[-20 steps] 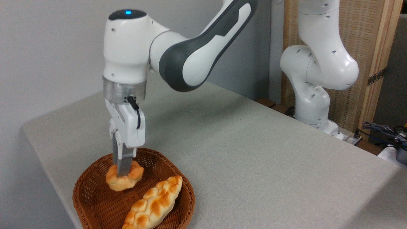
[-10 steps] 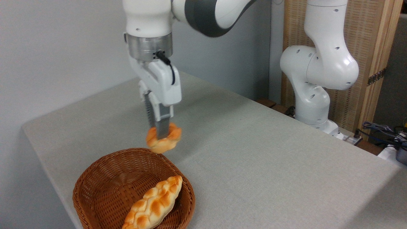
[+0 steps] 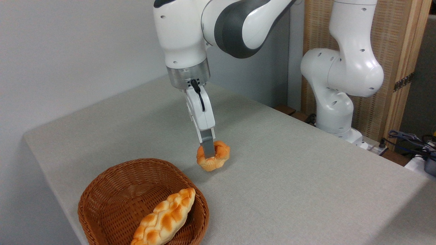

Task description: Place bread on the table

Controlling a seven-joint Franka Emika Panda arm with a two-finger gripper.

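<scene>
1. The gripper (image 3: pixel 208 154) points down over the table (image 3: pixel 289 177), tilted a little so its tip sits to the right of its wrist flange.
2. Its fingers (image 3: pixel 207 147) are closed onto the small round bun (image 3: pixel 214 159); the near grey finger lies flat against the bun's front face, and the far finger is hidden behind it.
3. How wide the gap between the fingers is cannot be read from this angle, only that the bun is pinched between them.
4. The bun is golden-orange with a cracked, puffy top and a paler underside.
5. It sits low over the grey-beige cloth, just outside the wicker basket (image 3: pixel 112 190) and up and to the right of its rim.
6. A soft shadow lies on the cloth to the bun's lower left; whether the bun's base touches the cloth or hangs just clear cannot be told.
7. The basket stands near the front left corner of the table, brown and round-cornered.
8. A long braided loaf (image 3: pixel 164 217) lies inside it, slanting from the front edge up towards the right rim.
9. The rest of the basket floor shows bare weave.
10. The arm's white base column (image 3: pixel 337 102) stands at the table's far right edge, in front of a woven screen in a wooden frame (image 3: pixel 391 51).
11. Cables (image 3: pixel 408 137) lie at the far right, beyond the table edge.
</scene>
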